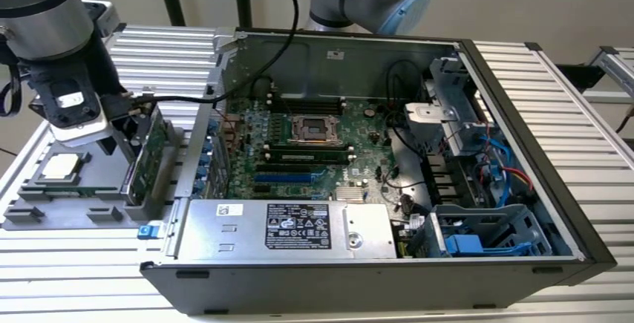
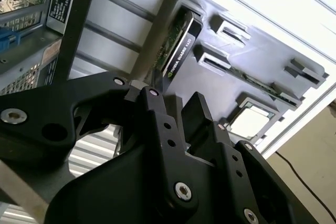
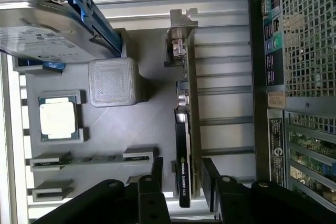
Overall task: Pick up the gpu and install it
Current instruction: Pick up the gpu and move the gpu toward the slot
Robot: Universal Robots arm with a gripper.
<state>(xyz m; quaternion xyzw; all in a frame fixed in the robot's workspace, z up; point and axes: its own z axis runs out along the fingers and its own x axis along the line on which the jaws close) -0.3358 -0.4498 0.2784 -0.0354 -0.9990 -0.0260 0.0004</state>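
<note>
gpu [image 3: 185,109] upright in tray [image 3: 149,129] | flanked by claw [image 3: 182,165] | claw open, not gripping

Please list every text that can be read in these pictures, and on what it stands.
gpu edge: white lettering, "NVIDIA QUADRO".
Power supply label: too small.
Computer case rear stickers: blurred.
Hard drive label: too small.

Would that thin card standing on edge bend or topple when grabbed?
Probably stiff: the gpu is a flat board with a black cover. Standing on its thin edge in the gray holder, it might tip if nudged sideways. Likely light, being so thin.
</note>
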